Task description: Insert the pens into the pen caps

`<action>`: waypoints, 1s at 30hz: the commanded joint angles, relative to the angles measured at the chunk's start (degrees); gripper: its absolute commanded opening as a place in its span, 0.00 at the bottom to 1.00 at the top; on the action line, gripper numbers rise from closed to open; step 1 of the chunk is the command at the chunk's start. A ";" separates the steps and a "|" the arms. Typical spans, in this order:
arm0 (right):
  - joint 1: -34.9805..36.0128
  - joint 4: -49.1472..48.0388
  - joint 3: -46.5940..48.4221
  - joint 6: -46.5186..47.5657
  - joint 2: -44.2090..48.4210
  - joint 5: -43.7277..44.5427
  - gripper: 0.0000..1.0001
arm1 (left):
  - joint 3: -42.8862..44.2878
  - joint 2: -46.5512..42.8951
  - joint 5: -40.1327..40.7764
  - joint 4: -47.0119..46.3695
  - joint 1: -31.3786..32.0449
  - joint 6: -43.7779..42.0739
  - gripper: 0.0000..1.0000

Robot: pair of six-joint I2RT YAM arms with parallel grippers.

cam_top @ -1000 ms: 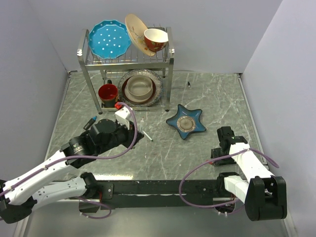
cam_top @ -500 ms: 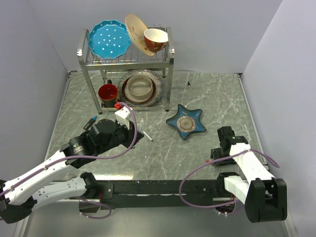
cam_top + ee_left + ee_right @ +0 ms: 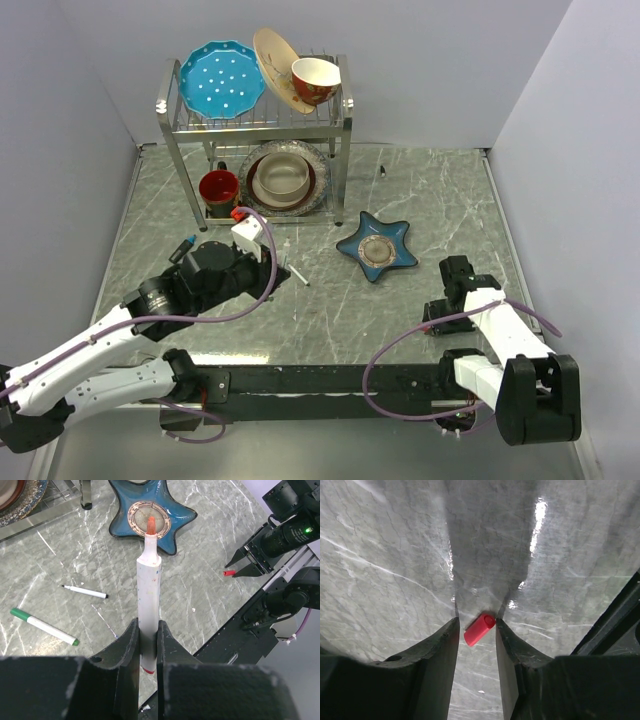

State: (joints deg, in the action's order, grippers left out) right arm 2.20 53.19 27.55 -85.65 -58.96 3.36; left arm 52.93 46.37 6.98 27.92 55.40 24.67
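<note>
The right end effector (image 3: 476, 620) is down at the table (image 3: 390, 550) with its jaws partly open. The red pen cap (image 3: 479, 629) lies between them, not yet clamped. It sits slantwise across the gap, one end close to one finger and the other end nearer the opposite one. That slant is the main hazard. If the jaws close now they would likely meet the cap at opposite corners, so it could spin, squirt forward out of the gap, or end up pinched crooked. A crooked cap gives the pen a poor mouth to enter. The fingertips also look very close to the stone, so any further descent risks scraping it.

The left end effector (image 3: 148, 630) is closed tight on the white-barrelled red pen (image 3: 149, 585). It grips near the tail, and most of the barrel and the bare red tip stick out ahead of the fingers. With that long overhang, a push into the cap may pivot the pen or slide it back through the grip.

A green pen (image 3: 44, 626) and a black pen (image 3: 84, 592) lie off to one side of that end effector, the green one capped and the black one uncapped.
</note>
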 commanded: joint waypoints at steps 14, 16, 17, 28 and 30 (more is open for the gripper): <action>-0.35 -19.34 -4.08 17.60 3.58 2.46 0.19 | 0.86 -0.40 1.01 -0.41 0.24 -1.11 0.01; -0.26 -22.77 -4.26 22.07 4.90 1.57 0.18 | 0.95 -0.23 1.10 -0.33 0.24 -1.11 0.01; -0.26 -23.47 -4.35 23.41 5.25 1.22 0.16 | 0.95 -0.14 1.10 -0.41 0.24 -1.28 0.01; -0.09 -30.15 -4.95 40.80 6.04 -10.18 0.04 | 0.86 0.56 0.40 -0.76 0.24 -0.85 0.01; 0.00 -31.91 -5.84 41.87 7.53 -11.61 0.03 | 0.69 0.83 -1.70 -1.72 0.24 -0.32 0.01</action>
State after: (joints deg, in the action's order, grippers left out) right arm 2.09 26.83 23.00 -50.57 -53.89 -2.76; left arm 52.93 47.11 7.35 28.53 55.40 24.67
